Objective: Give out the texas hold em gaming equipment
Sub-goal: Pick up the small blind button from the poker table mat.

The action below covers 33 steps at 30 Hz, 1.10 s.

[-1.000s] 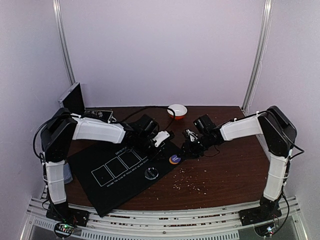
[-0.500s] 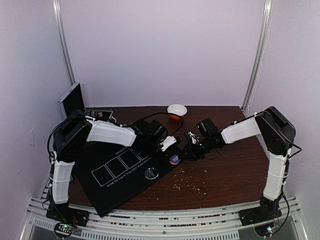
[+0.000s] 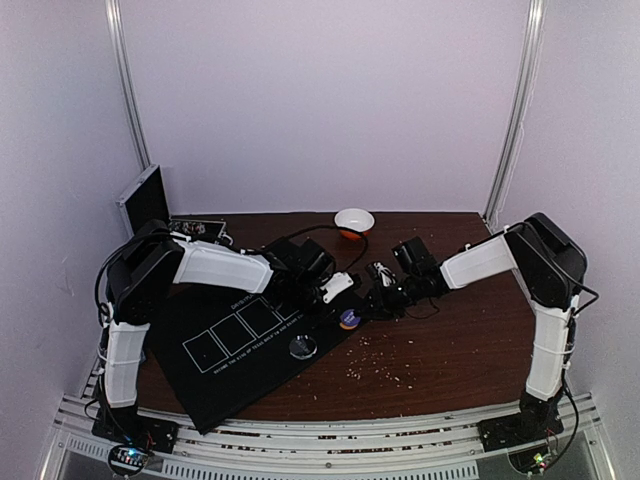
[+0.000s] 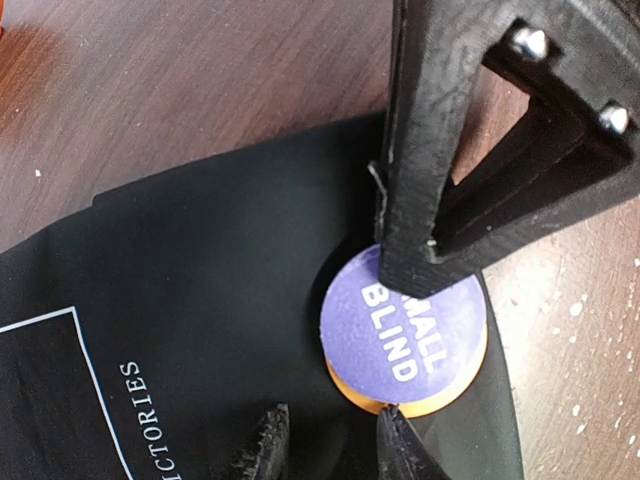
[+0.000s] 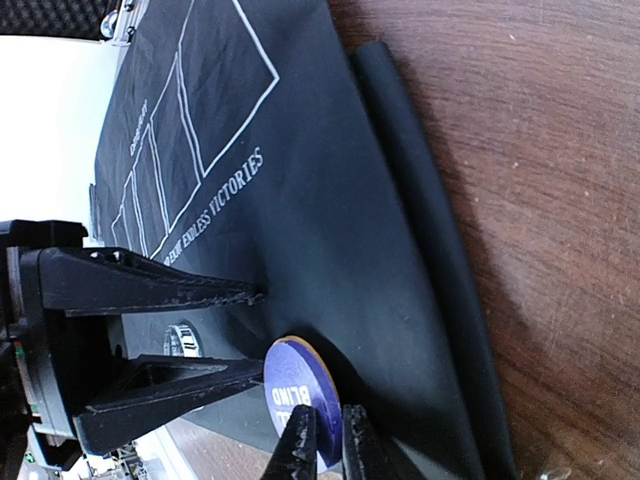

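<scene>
The black mat lies on the brown worktop. It has white boxes drawn on it. At the mat's right edge lies the purple disc. It says SMALL BLIND on top. It sits right on top of the orange disc, and only an orange rim peeks out.

The right hand is narrow. Its two fingers are close together and nip the rim of the purple disc.

The left hand hangs just beside the two discs, over the mat. It is partly open and nothing is between its fingers.

The clear disc lies on the mat too, near the boxes and nearer the arm bases. The white bowl stands at the far side of the worktop, well apart from the hands.
</scene>
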Motion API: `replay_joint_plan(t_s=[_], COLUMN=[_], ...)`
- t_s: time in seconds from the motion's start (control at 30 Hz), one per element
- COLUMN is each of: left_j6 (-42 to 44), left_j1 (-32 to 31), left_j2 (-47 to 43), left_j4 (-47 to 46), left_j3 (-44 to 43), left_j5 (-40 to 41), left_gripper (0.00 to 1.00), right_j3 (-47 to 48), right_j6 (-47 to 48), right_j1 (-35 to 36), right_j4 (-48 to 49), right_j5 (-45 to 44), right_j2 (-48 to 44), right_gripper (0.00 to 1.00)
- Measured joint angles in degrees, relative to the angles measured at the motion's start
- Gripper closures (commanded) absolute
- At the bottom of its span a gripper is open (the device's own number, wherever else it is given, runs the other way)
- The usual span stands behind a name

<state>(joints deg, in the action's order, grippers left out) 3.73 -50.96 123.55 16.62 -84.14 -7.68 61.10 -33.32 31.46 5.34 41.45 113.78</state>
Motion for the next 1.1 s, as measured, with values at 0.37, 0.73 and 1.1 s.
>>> replay_joint_plan(t_s=[0.37,0.73,1.1], left_j6=[1.3,1.8,0.7], left_j1=[-0.1,-0.1,3.4], left_j2=[0.0,-0.1,-4.5], left_j4=[0.0,0.0,-1.1], left_j3=[0.0,0.0,2.2], left_j5=[0.4,0.9,-7.6], left_gripper=[0.67,0.66,0.51], right_j3=[0.1,2.3,2.4], right_j6=[3.8,7.5,9.1], right_j1=[-0.5,-1.2,-1.5], right_j4=[-6.2,-12.4,-11.4], right_j5=[-3.2,-5.0,-1.7], right_j2=[-3.8,-5.1,-5.9], right_gripper=[0.96,1.0,1.0])
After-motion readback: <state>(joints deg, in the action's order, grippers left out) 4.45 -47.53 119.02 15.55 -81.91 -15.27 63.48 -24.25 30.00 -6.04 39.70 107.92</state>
